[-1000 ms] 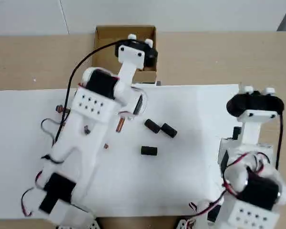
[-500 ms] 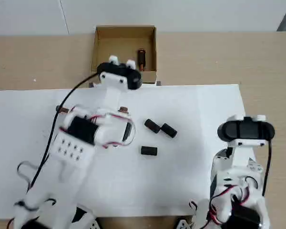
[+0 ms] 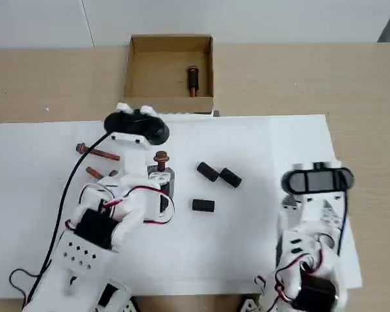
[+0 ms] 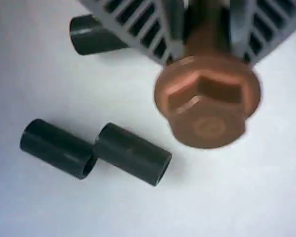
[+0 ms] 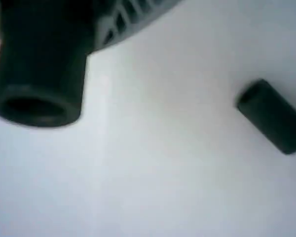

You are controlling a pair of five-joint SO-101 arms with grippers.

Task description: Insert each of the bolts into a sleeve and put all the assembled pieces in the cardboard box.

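So, the bolt (image 4: 207, 103) is clamped in the left gripper (image 3: 162, 183), jaws closed tight on its shank. In the high view its head pokes out toward 12 o'clock, with the long axis running roughly 12-to-6. Its partner sleeve (image 5: 37, 64) sits pinched in the right gripper (image 5: 49, 19), off between 3 and 4 o'clock from the bolt and well apart. I'd guess the two arms need to meet over the white sheet (image 3: 260, 247), bore lined up with the shank. Three spare sleeves (image 3: 208, 171) lie between them, nearer the left arm, and two loose bolts (image 3: 99, 153) sit at its 9 o'clock. Up at 12, the cardboard box (image 3: 169, 103) holds one finished piece (image 3: 193, 80) by its 3 o'clock wall.
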